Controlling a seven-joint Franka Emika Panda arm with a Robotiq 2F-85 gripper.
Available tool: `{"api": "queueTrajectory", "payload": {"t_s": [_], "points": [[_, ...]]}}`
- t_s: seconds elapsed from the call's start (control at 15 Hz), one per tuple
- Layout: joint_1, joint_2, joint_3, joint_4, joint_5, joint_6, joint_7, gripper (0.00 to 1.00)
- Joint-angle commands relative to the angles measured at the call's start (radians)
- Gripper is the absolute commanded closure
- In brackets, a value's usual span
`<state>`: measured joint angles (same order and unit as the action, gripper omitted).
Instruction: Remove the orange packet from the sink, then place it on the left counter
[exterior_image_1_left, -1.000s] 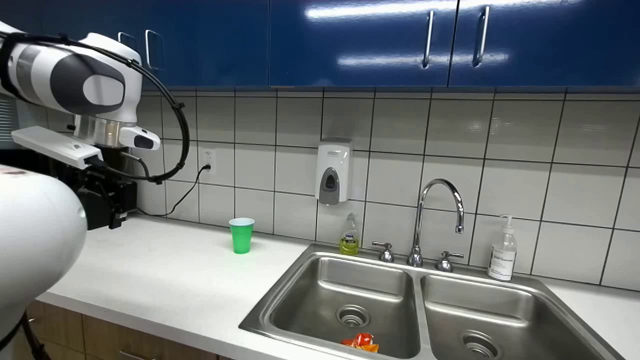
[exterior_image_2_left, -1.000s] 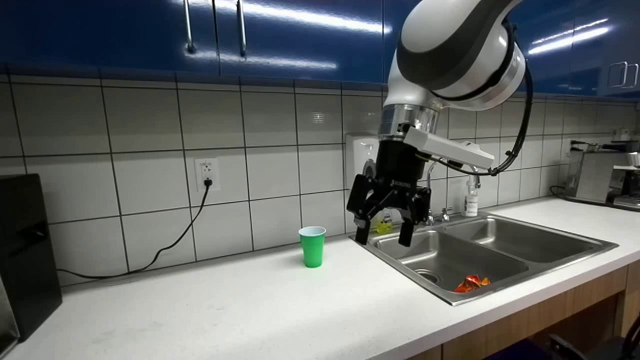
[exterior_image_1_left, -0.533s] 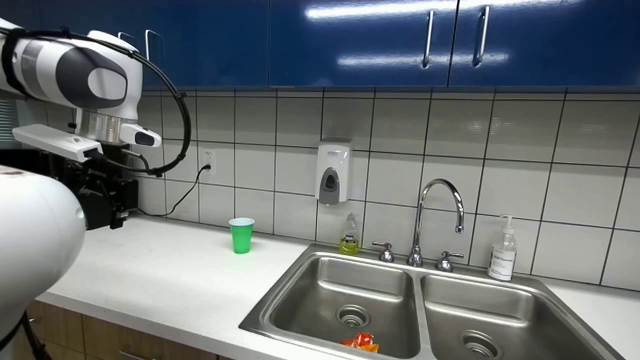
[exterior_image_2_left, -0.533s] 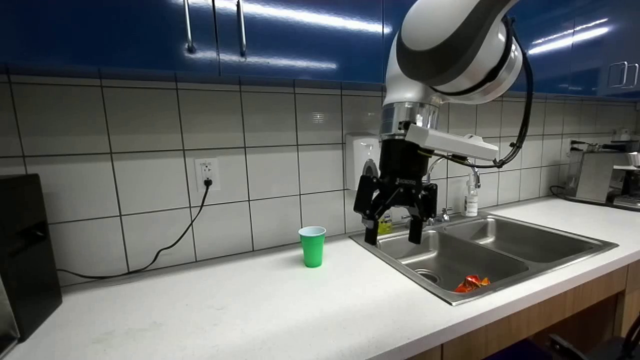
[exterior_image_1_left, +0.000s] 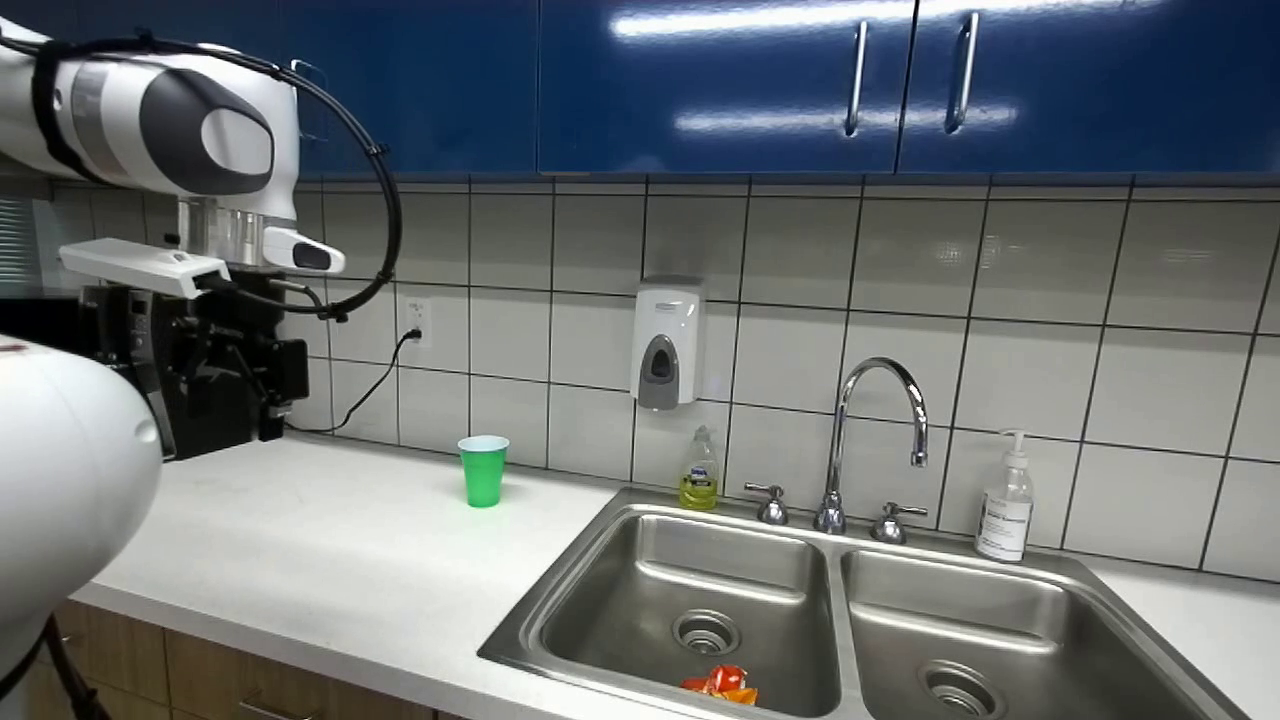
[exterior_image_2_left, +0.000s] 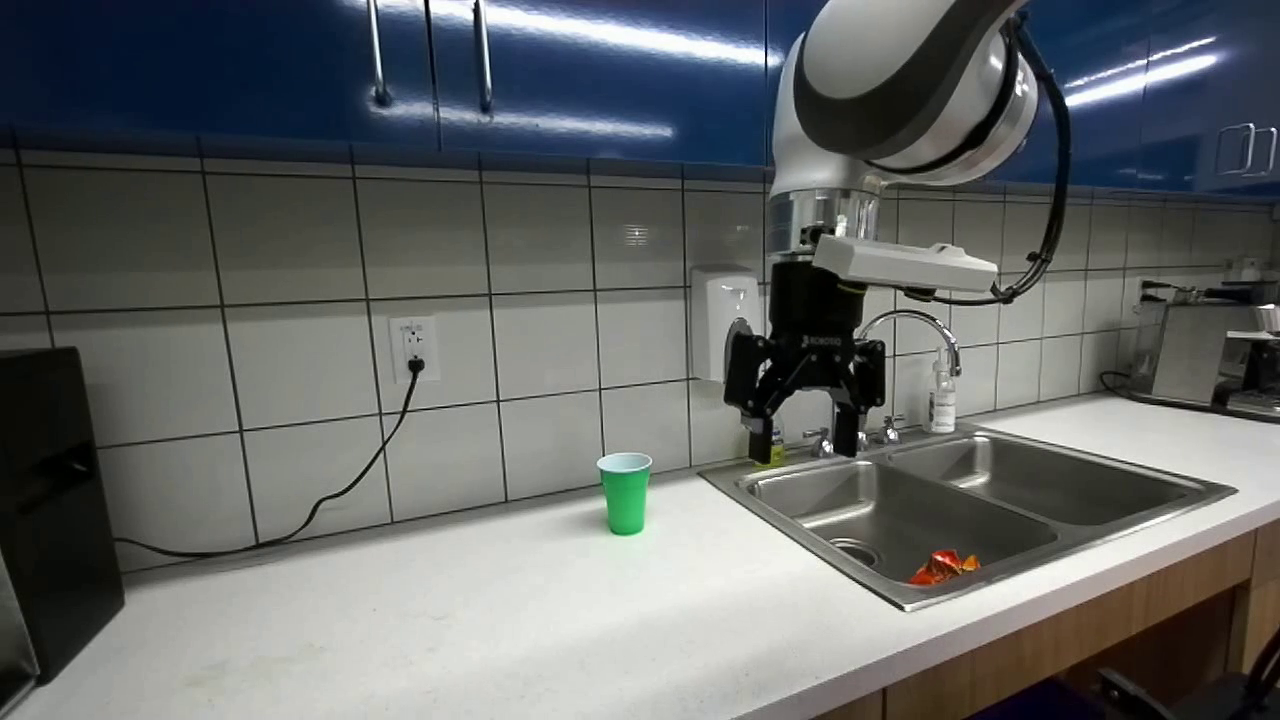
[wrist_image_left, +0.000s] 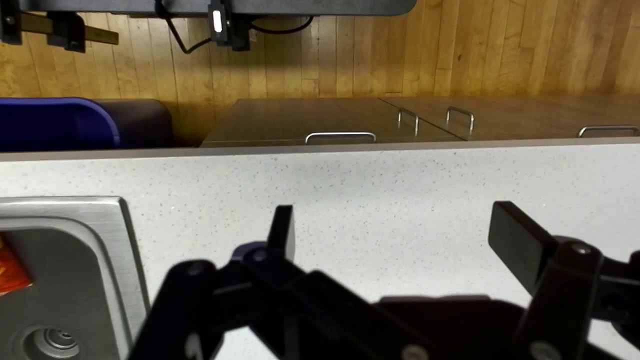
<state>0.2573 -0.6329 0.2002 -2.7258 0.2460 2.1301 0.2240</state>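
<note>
While the loose items all sit as they did a second ago, the black two-finger Robotiq gripper (exterior_image_2_left: 804, 445) has moved — higher, shifted toward the right of the picture in both exterior views, and less tilted, hanging near plumb. Jaws spread wide, gap about the same as before, holding nothing; wrist view shows the long light grey-white smooth countertop (wrist_image_left: 385, 200) between them.

Containers: double-basin stainless steel sink (exterior_image_1_left: 845, 640) has the small crinkly orange packet with red and yellow marks (exterior_image_1_left: 720, 683) in the basin nearer the countertop. Packet is near that basin's front wall, forward of the round drain (exterior_image_1_left: 706, 632); wrist view crops it at the left edge.

Tapered green cup with pale interior (exterior_image_2_left: 625, 495) stands upright on the countertop — can't see to its bottom. Clear bottle with yellow-green liquid (exterior_image_1_left: 699, 482) is upright on the sink's back ledge; clear pump bottle with white label (exterior_image_1_left: 1003, 515) further along it, fill level unclear. White-and-grey wall dispenser (exterior_image_1_left: 668, 340) on the tiles, contents hidden.
</note>
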Motion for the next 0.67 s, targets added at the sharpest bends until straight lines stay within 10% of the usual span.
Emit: {"api": "queueTrajectory", "payload": {"t_s": [0.0, 0.6], "points": [[-0.067, -0.008, -0.026, -0.005, -0.052, 0.03, -0.03, 0.0], [-0.246, -0.02, -0.16, -0.035, -0.159, 0.08, -0.07, 0.0]]}}
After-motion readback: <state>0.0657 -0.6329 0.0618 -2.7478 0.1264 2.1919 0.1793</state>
